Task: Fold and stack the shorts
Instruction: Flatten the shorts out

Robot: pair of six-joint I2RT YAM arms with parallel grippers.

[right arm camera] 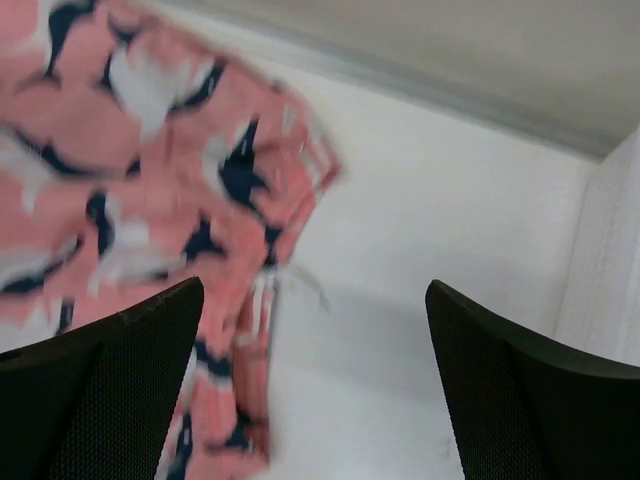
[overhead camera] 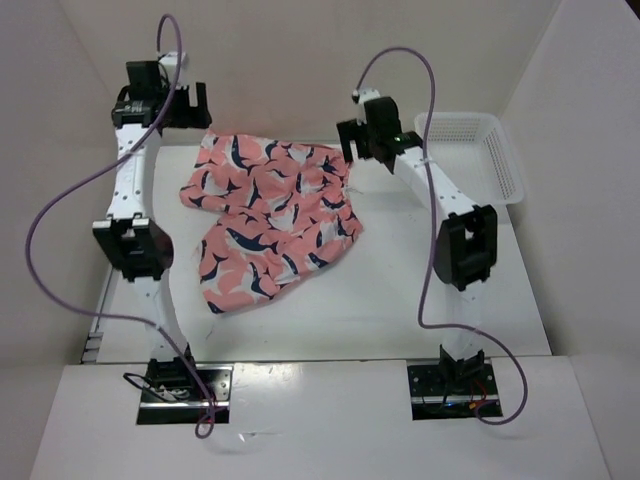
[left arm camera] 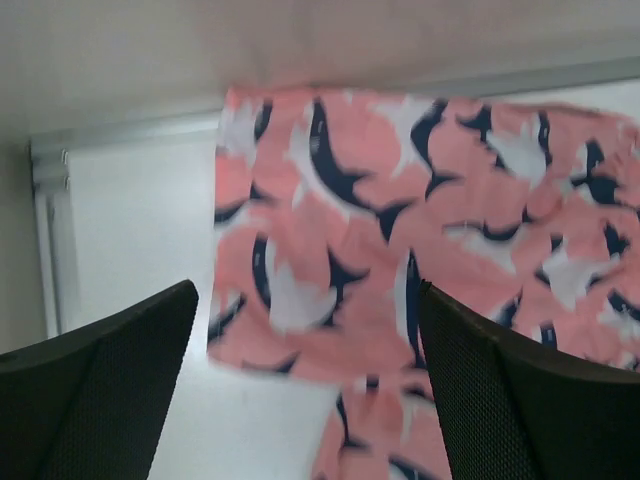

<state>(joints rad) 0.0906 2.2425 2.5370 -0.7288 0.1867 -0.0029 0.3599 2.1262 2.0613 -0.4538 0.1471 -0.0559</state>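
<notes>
Now | shorts [overhead camera: 270, 220] rumpled, upper centre of bench [overhead camera: 420, 300] | left tool [left arm camera: 308, 292] jaws apart | right tool [right arm camera: 315, 290] jaws apart

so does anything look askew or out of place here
Yes, the shorts lie rumpled and skewed on the left half of the table, layers overlapping unevenly and one leg angled toward the near edge. Nothing looks spilled or damaged.

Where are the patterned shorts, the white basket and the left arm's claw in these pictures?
shorts [overhead camera: 265, 215]: overhead view, middle of the fabric.
white basket [overhead camera: 508, 160]: overhead view, its right wall.
left gripper [left arm camera: 307, 295]: left wrist view, midway between its open fingertips.
</notes>
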